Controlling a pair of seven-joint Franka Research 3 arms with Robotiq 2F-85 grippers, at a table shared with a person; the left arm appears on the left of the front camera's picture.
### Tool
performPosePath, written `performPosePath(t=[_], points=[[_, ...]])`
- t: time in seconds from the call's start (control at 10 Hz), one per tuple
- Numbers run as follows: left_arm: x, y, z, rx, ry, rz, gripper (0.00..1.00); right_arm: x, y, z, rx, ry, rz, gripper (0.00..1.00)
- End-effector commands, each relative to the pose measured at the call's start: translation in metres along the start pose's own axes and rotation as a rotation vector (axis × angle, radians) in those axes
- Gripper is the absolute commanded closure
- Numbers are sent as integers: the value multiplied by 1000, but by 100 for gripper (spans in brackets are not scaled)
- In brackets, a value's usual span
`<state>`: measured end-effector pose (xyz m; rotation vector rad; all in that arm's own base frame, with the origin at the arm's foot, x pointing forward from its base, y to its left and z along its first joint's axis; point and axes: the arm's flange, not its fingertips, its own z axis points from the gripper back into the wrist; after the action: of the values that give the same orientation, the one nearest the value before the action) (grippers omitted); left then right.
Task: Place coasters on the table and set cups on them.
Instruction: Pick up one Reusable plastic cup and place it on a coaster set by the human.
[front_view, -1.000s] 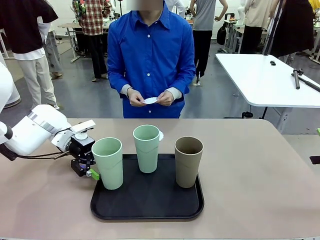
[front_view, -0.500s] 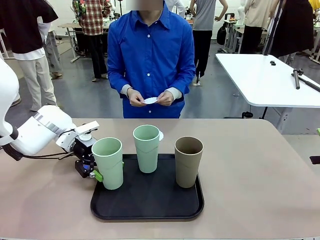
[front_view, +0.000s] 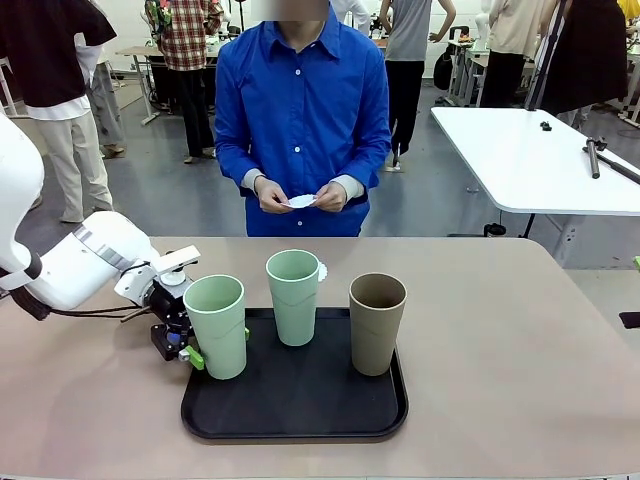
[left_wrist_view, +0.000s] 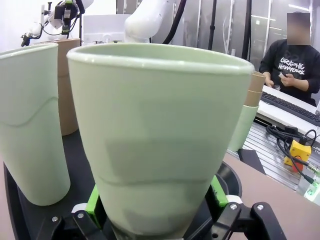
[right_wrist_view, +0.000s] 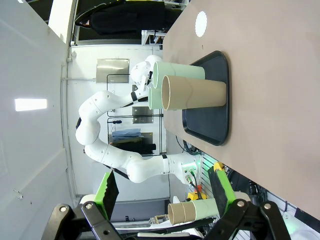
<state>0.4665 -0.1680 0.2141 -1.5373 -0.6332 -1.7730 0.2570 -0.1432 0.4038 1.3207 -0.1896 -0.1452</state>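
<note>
From the front, the left gripper (front_view: 200, 352) straddles the foot of the near-left mint cup (front_view: 216, 325) on the black tray (front_view: 300, 400), left of the middle mint cup (front_view: 293, 295) and brown cup (front_view: 377, 322). A coaster (front_view: 322, 270) lies on the table (front_view: 520, 340) just behind the middle one, and the person's hands (front_view: 272, 195) pinch another coaster (front_view: 301, 201). In the left wrist view, the green pads (left_wrist_view: 218, 192) are spread either side of that cup; I cannot tell whether they touch it. In the right wrist view, the right gripper (right_wrist_view: 164, 192) is spread wide and empty.

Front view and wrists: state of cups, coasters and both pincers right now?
Left mint cup, upright on tray, between fingers of left pincer.
Middle mint cup, upright on tray.
Brown cup, upright on tray.
Table coaster, flat behind tray.
Held coaster, in person's hands.
Left pincer, open.
Right pincer, open, empty.
</note>
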Motion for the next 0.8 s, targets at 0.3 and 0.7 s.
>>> performPosePath(t=[0.3,0.7], points=[[5,4,0,-20,-4,-39,24,2,1,0,13,-6,-3,0],[8,2,2,-1,-11,-37,100,2,1,0,13,-6,-3,0]])
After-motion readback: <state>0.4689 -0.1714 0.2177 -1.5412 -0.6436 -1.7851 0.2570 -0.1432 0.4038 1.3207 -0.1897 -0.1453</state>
